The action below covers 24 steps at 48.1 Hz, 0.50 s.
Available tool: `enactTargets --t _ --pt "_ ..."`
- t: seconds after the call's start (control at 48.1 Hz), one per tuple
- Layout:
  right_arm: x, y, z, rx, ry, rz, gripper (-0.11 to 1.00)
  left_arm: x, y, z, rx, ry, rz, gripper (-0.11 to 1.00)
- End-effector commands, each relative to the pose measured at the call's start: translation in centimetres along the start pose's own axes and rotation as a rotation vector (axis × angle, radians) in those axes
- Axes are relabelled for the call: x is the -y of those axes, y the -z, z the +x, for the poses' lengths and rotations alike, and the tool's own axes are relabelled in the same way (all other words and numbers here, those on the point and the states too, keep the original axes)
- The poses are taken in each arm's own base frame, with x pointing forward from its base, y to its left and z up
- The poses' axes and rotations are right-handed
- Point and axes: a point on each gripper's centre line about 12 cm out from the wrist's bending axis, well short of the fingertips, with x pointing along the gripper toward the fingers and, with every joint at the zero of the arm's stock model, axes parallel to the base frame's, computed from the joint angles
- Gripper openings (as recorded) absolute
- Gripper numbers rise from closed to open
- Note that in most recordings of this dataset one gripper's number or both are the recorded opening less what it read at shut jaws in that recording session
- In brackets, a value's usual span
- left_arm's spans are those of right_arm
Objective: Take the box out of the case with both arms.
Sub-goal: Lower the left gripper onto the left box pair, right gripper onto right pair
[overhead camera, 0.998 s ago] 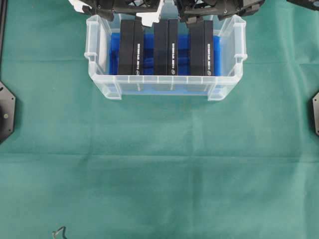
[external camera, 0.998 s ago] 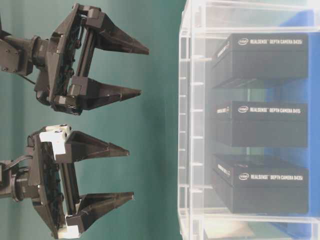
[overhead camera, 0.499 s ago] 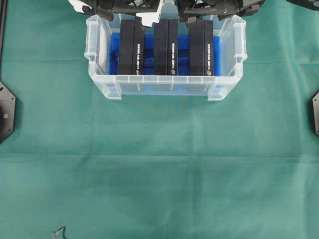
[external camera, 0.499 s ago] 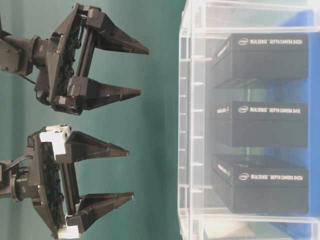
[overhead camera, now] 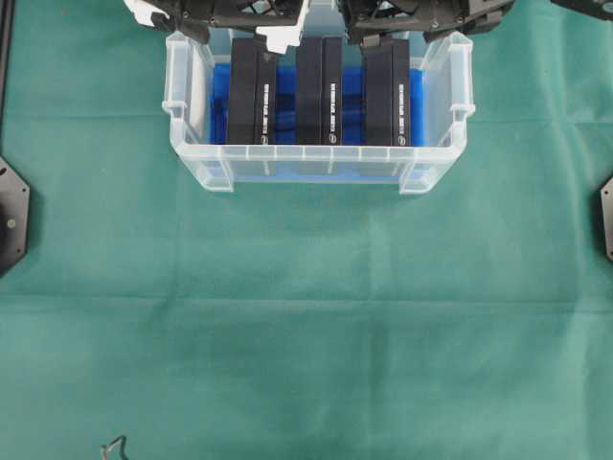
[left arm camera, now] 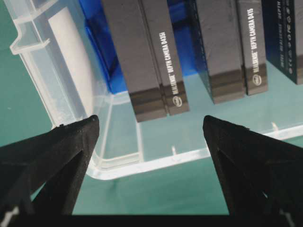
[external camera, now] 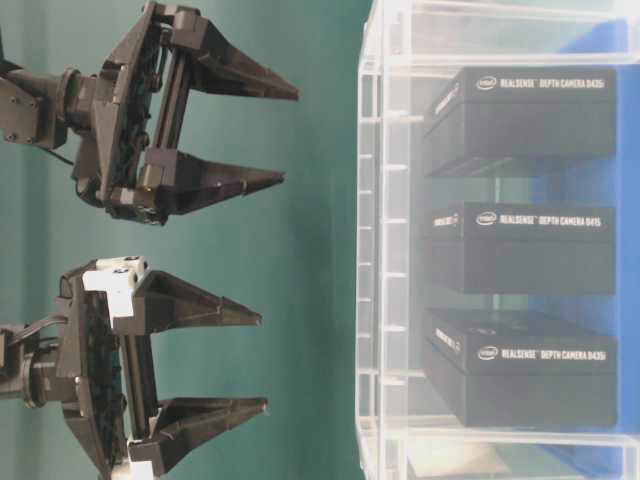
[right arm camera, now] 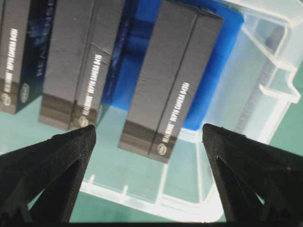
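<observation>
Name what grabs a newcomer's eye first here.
Three black rectangular boxes stand on edge side by side in the clear plastic case with its blue liner, at the top of the green cloth. Above the case, the left gripper and right gripper hover open.

Two black gripper fingers (right arm camera: 52, 170) spread wide apart frame the bottom corners. Between and beyond them sits a clear rectangular plastic case (right arm camera: 265, 90) with a blue liner (right arm camera: 222, 61), holding three dark grey rectangular boxes (right arm camera: 170, 80) side by side.
</observation>
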Motion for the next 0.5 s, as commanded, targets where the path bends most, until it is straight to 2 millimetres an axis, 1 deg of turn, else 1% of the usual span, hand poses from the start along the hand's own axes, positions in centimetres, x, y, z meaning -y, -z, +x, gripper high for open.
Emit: enactTargets --t 0.0,0.249,0.478 --pt "-0.21 0.00 -1.19 0.006 -0.024 0.002 0.97 -0.03 -0.18 -1.29 0.022 0.028 -0.002 0.87" --pt "-0.25 -0.02 -1.06 0.005 -0.023 0.001 0.97 -0.05 -0.24 -1.15 0.023 0.029 -0.005 0.87" --pt "-0.42 -0.08 -0.39 0.000 -0.010 0.000 0.97 -0.04 -0.31 -0.56 0.024 0.017 -0.005 0.87"
